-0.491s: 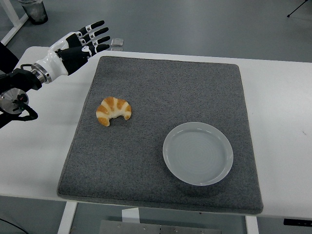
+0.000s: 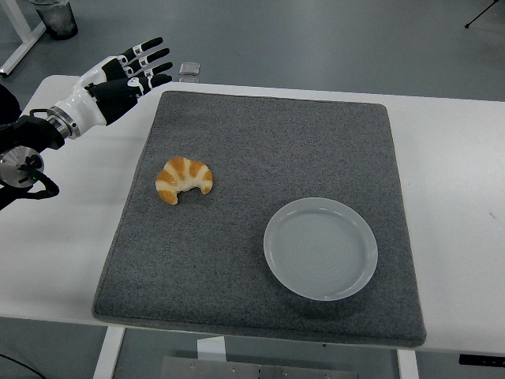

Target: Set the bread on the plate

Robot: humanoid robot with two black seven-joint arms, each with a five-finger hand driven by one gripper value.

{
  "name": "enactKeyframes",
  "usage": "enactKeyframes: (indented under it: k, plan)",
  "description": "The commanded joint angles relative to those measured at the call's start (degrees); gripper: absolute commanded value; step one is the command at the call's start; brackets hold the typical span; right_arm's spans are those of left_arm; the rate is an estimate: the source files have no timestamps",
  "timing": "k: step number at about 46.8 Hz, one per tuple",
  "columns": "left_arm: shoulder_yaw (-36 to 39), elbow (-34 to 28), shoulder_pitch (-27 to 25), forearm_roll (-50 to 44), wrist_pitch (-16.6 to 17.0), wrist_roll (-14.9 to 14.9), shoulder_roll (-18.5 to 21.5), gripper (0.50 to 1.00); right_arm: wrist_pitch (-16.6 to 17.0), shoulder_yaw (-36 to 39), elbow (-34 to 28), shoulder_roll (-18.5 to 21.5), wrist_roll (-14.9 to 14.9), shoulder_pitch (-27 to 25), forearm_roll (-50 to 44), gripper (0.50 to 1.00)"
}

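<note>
A golden croissant [image 2: 183, 179] lies on the left part of a grey mat [image 2: 260, 134]. An empty white plate [image 2: 320, 248] sits on the mat to the right of it, nearer the front. My left hand [image 2: 134, 69] is above the table's far left corner, well behind and to the left of the croissant, with its fingers spread and holding nothing. The right arm is out of view.
The grey mat covers most of the white table [image 2: 450, 158]. A small clear object [image 2: 188, 71] lies on the floor just beyond the table's far edge. A dark bin [image 2: 55, 17] stands on the floor at the top left.
My left hand has drawn back a little to the left and away from the mat, fingers still spread. The croissant and plate have not moved.
</note>
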Motion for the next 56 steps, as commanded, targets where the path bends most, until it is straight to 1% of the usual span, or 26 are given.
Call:
enactKeyframes:
  k: [1,5,7,11,12,20,39,43,47,51,56]
  plan:
    - [-0.57,0.55,0.15,-0.01,-0.27,0.04,-0.44,1.000,0.01,0.00,-0.02,0.00,0.01,0.00,0.00,0.952]
    - [-1.53,0.98,0.42,0.08,-1.32,-0.05,-0.36,1.000,-0.07,0.00,-0.02,0.00,0.01,0.00,0.00,0.952]
    - [-1.89,1.86,0.51,0.08,-3.16,-0.05,-0.36,1.000,0.01,0.00,-0.02,0.00,0.01,0.00,0.00,0.952]
    - [-1.89,5.46,0.51,0.08,-6.94,-0.23,-0.53,1.000,0.01,0.00,-0.02,0.00,0.01,0.00,0.00,0.952]
    - [-1.89,5.99,0.51,0.08,-7.30,-0.23,-0.62,1.000,0.01,0.00,-0.02,0.00,0.01,0.00,0.00,0.952]
    - [-1.80,7.14,0.15,0.60,-7.39,-0.14,-1.32,1.000,0.01,0.00,-0.02,0.00,0.01,0.00,0.00,0.952]
    - [-1.62,6.52,0.15,0.78,-7.13,-0.14,-0.53,1.000,0.01,0.00,-0.02,0.00,0.01,0.00,0.00,0.952]
    - [-1.01,6.17,-0.02,0.96,-5.90,-0.05,-0.36,1.000,0.01,0.00,-0.02,0.00,0.01,0.00,0.00,0.952]
    - [-0.75,3.89,-0.28,1.57,-3.27,0.12,0.69,1.000,0.01,0.00,-0.02,0.00,0.01,0.00,0.00,0.952]
    - [0.22,0.12,-0.90,4.29,0.16,0.12,2.28,0.999,0.01,0.00,-0.02,0.00,0.01,0.00,0.00,0.952]
    - [1.36,-5.07,-1.69,10.26,6.04,0.12,3.68,0.999,-0.07,0.00,-0.02,0.00,0.01,0.00,0.00,0.952]
